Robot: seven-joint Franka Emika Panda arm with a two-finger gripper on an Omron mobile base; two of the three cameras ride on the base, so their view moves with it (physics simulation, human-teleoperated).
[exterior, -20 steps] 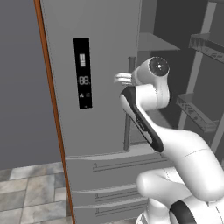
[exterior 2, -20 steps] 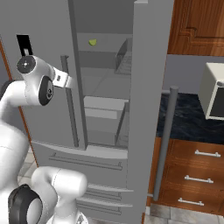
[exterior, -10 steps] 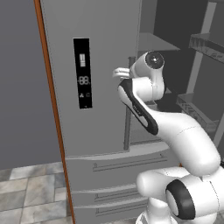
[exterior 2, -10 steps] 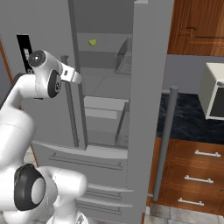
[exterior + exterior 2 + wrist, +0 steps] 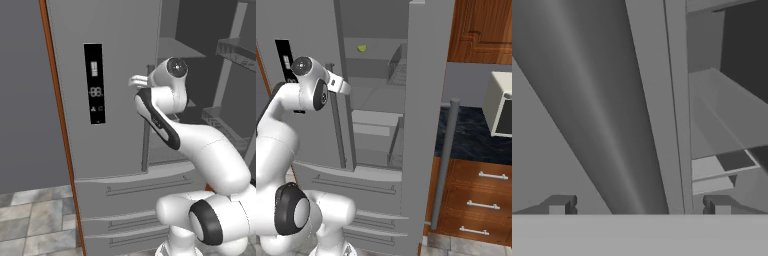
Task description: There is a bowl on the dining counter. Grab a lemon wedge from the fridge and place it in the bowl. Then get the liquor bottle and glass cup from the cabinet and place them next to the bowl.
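Tool (image 5: 639, 210) wide open, empty, up close at the left door's bar handle (image 5: 619, 125) of the fridge (image 5: 115, 90); right door open, lemon wedge (image 5: 361, 48) on upper shelf inside.

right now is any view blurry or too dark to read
Hand view: flat grey, the fridge handle close and soft-edged. Right base view: evenly lit, the lemon wedge shows clearly on a shelf. Left base view: the fridge interior is dim, the display panel sharp.
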